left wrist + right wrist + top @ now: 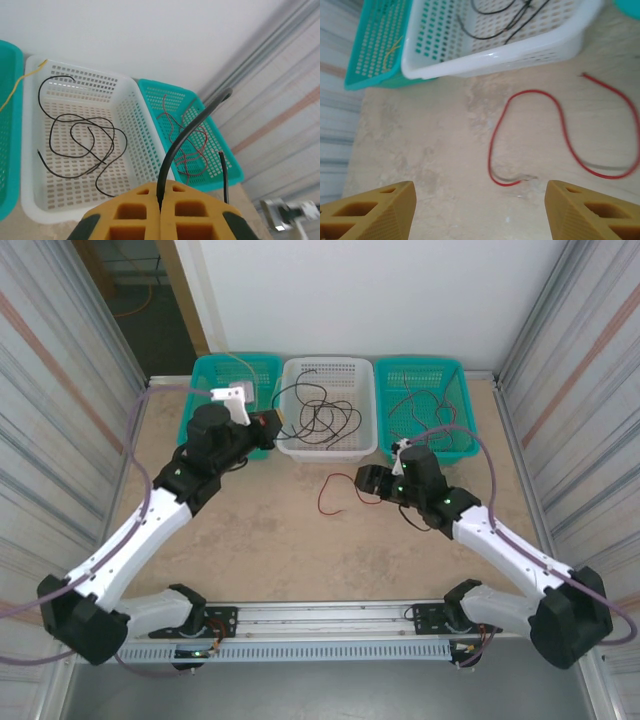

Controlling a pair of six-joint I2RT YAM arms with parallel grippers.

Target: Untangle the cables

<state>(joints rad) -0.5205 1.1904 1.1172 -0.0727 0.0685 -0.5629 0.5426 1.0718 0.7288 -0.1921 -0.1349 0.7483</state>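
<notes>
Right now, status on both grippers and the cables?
Left gripper shut on a black cable. Right gripper open above the red cable, loose on the table. Nothing between that gripper and cable.

In the left wrist view the left gripper point(160, 202) runs off the bottom edge. The black cable point(192, 120) pinched between its pads disappears into that seam and is blurred where it nears the lens. The left teal basket point(7, 125) is cut by the left edge, taking the yellow cable point(22, 77) with it.

In the right wrist view the bottom edge crops the right gripper point(480, 192) to two wide-apart finger corners. The red cable point(530, 92) on the worktop point(430, 140) leaves at the right edge, and the white basket point(495, 52) is cropped at the top.

From above, the strands in the right teal basket point(420, 362) are too thin to trace, perhaps red.
</notes>
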